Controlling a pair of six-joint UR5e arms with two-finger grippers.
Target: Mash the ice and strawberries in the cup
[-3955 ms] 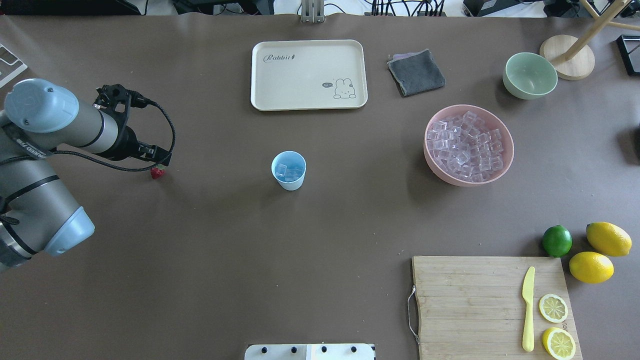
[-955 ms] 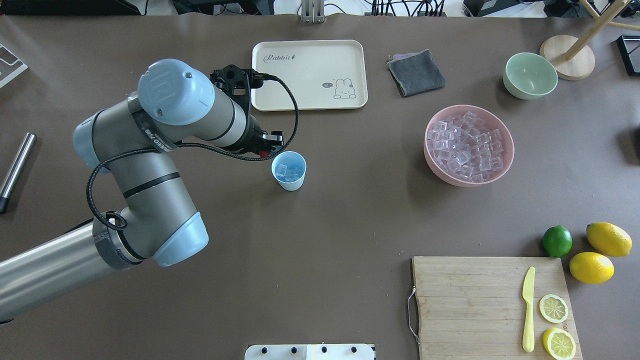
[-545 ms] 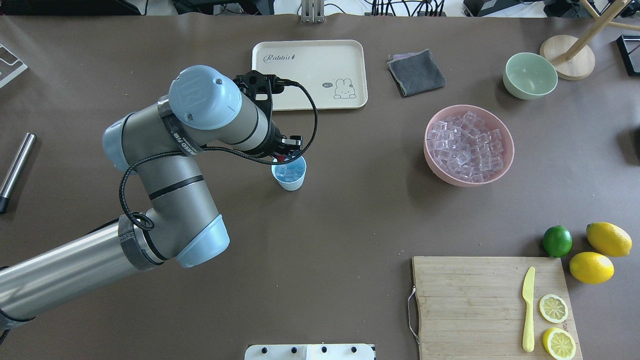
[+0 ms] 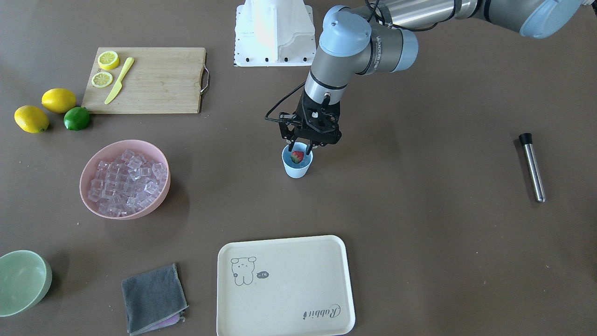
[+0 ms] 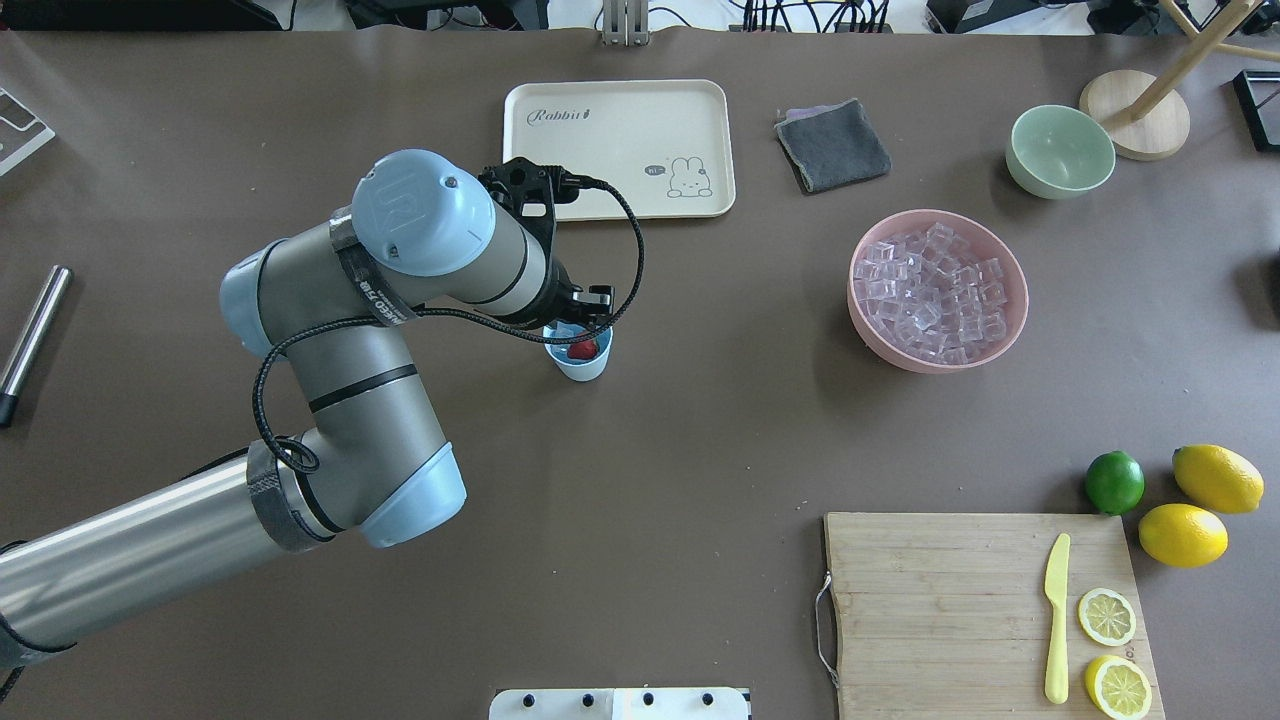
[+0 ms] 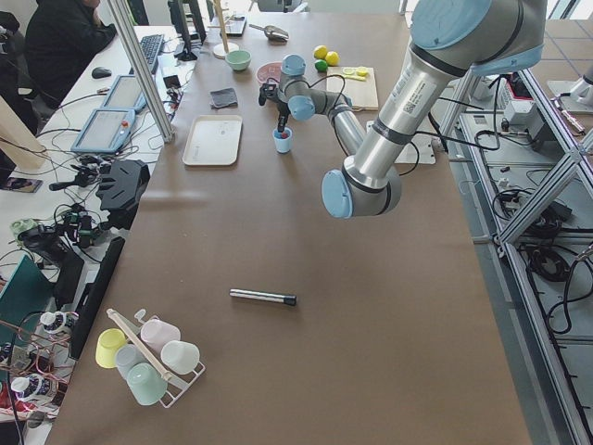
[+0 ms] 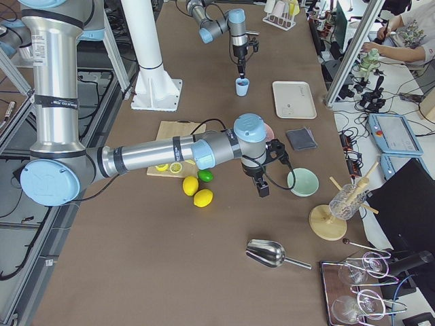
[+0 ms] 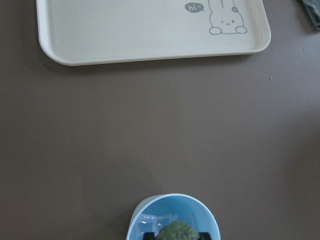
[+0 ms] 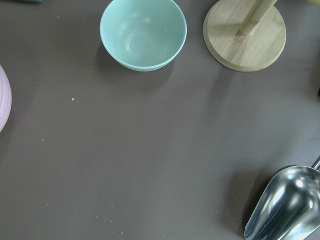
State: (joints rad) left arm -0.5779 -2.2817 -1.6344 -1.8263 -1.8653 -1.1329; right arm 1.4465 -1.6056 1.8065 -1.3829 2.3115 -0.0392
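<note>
1. Because the left gripper (image 4: pixel 301 150) hangs just over the light-blue cup (image 4: pixel 297 167) mid-tabletop, an off-centre lift could nudge the rim and tip out the ice (image 8: pixel 150 221).
2. Its fingers (image 4: pixel 309 148) look narrowly parted, the strawberry (image 4: pixel 297 157) between them inside the cup; whether they grip it I cannot tell.
3. The right gripper is empty; whether it is open or closed is unclear too.

A light-blue cup (image 4: pixel 297 164) holds a red strawberry (image 4: pixel 297 156) with a green top, on a brown table (image 4: pixel 419 233). A pink bowl (image 4: pixel 161 192) contains clear ice (image 4: pixel 126 179); the cream tray (image 4: pixel 289 298) has a grey rabbit drawing.
</note>
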